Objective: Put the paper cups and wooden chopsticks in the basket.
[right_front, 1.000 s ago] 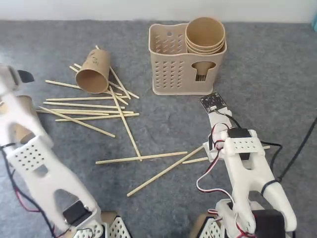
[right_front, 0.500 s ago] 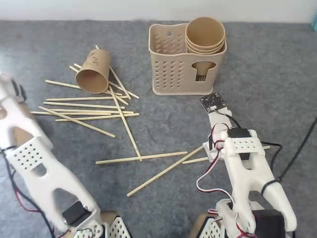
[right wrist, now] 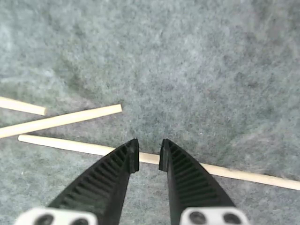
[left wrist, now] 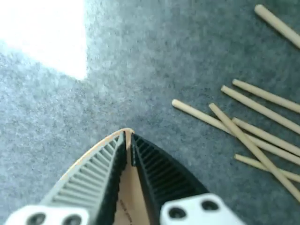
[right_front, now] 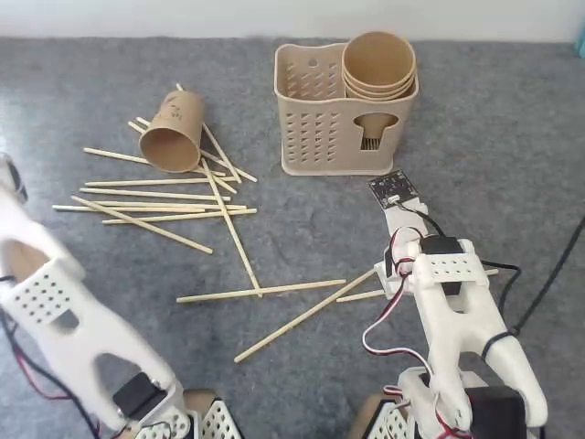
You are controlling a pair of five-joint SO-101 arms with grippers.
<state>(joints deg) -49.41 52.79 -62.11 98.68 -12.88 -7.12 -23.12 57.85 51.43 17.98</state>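
Basket: we see the basket (right_front: 320, 137) upright at the upper centre of the high view, on the grey mat (right_front: 494, 137).
Stacked cups: the stacked cups (right_front: 378, 62) sit nested in the basket's right compartment.
Lying cup: the lying cup (right_front: 174, 133) is on its side in the upper left, mouth toward the lower left, resting across some sticks.
Chopsticks: the loose chopsticks (right_front: 164, 195) spread over the left and centre of the mat; two long ones (right_front: 260, 291) reach toward the right arm (right_front: 448, 302).
Left gripper: in its own wrist view we find the left gripper (left wrist: 129, 138) pressed together on a tan paper wall, which we take for a held cup (left wrist: 129, 187), with stick ends (left wrist: 262, 136) nearby on the mat.
Right gripper: the right gripper (right wrist: 148, 157) is spread a little, pinching nothing, its tips just over one chopstick (right wrist: 70, 145).
Left arm: the left arm (right_front: 46, 293) stands at the left edge.
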